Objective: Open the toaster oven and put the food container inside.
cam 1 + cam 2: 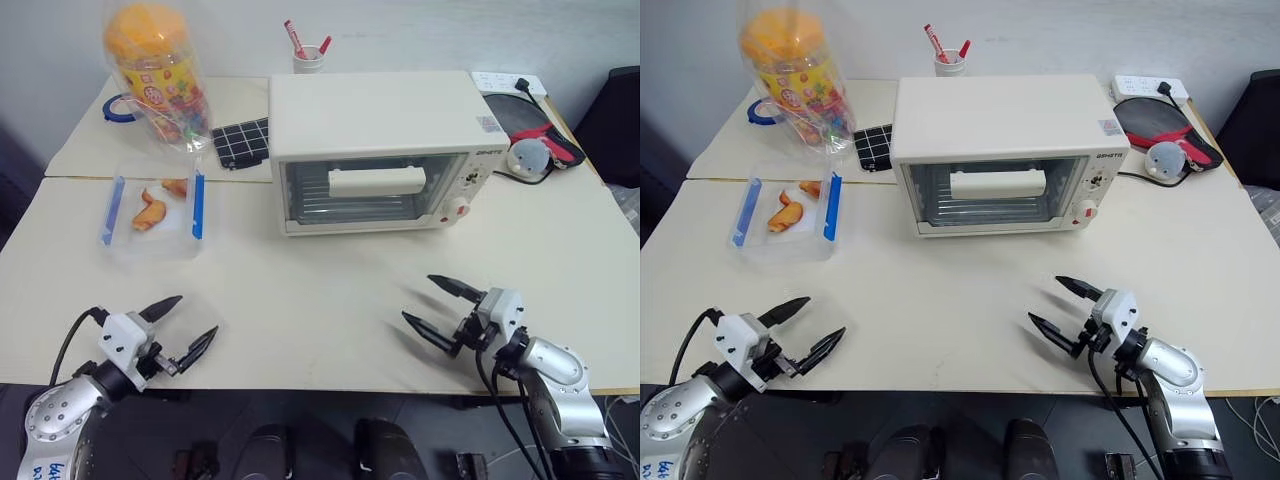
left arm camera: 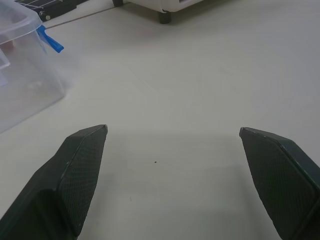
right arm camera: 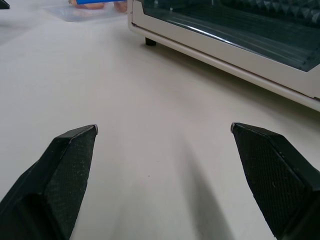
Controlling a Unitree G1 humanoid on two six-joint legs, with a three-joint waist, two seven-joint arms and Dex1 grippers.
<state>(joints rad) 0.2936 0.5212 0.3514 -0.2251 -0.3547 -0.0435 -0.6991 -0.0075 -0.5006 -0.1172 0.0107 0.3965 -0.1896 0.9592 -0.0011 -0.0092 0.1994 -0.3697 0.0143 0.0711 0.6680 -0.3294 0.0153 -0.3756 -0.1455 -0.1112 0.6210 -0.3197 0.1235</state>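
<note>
On the table [image 1: 330,290], cream toaster oven [image 1: 375,150] door closed; left gripper [image 1: 185,330] and right gripper [image 1: 440,308] wide, empty.

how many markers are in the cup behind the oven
2, both red, standing in the white cup behind the toaster oven at the table's far edge; more could be hidden inside the cup.

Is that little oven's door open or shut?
Shut: the toaster oven door stands upright, its white handle flat against the glass front.
</note>
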